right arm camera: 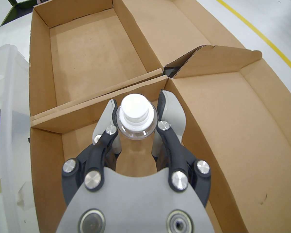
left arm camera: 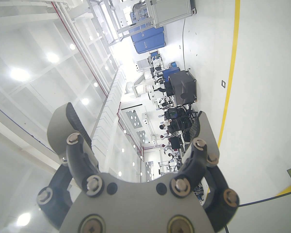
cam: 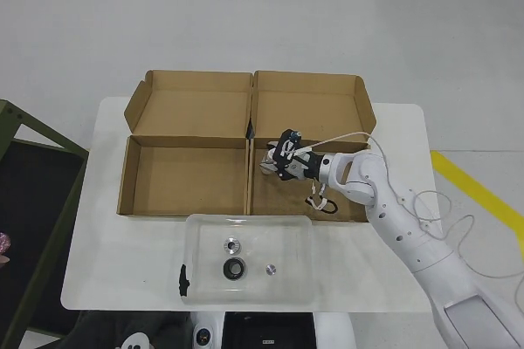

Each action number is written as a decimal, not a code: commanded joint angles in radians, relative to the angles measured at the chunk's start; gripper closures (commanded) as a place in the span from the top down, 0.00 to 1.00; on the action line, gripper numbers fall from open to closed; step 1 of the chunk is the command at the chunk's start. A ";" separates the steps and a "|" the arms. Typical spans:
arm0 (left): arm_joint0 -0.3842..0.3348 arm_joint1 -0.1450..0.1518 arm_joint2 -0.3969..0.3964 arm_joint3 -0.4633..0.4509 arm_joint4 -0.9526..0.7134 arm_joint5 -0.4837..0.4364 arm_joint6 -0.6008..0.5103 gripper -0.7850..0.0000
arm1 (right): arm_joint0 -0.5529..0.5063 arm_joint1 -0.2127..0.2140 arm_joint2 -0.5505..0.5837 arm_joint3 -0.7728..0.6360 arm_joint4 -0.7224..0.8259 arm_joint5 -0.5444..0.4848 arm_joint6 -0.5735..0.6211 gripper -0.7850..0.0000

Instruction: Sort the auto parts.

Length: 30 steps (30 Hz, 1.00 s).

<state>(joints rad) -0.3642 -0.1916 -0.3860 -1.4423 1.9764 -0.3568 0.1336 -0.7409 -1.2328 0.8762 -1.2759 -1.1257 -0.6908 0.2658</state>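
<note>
My right gripper is shut on a white stepped plastic part with a clear round base. In the top view this gripper hangs over the far-left part of the right cardboard box. The left cardboard box holds nothing. A clear plastic bin in front of the boxes holds a black ring and two small metal parts. My left gripper points away from the table toward the room, open with nothing between its fingers.
A black looped piece hangs from the right arm over the right box. A cable trails along the right arm. Both boxes have lids folded back at the far side. A dark green rack stands left of the white table.
</note>
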 commanded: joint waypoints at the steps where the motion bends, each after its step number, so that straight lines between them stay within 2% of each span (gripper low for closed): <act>1: 0.000 0.000 0.000 0.000 0.000 0.000 0.000 1.00 | 0.006 -0.003 -0.005 0.009 -0.001 0.000 0.002 0.31; 5: 0.000 0.000 0.000 0.000 0.000 0.000 0.000 1.00 | 0.015 -0.007 -0.011 0.021 -0.008 0.001 0.003 0.41; 13: 0.000 0.000 0.000 0.000 0.000 0.000 0.000 1.00 | 0.015 -0.009 -0.005 -0.008 -0.013 -0.008 0.004 0.52; 22: 0.000 0.000 0.000 0.000 0.000 0.000 0.000 1.00 | -0.054 0.023 0.084 -0.210 -0.043 -0.039 0.045 0.73; 27: 0.000 0.000 0.000 0.000 0.000 0.000 0.000 1.00 | -0.112 0.044 0.138 -0.350 -0.038 -0.081 0.114 0.90; 30: 0.000 0.000 0.000 0.000 0.000 0.000 0.000 1.00 | -0.153 0.056 0.161 -0.432 -0.024 -0.110 0.163 0.94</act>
<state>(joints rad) -0.3642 -0.1917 -0.3860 -1.4423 1.9764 -0.3568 0.1336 -0.8810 -1.1804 1.0308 -1.6815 -1.1533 -0.7931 0.4115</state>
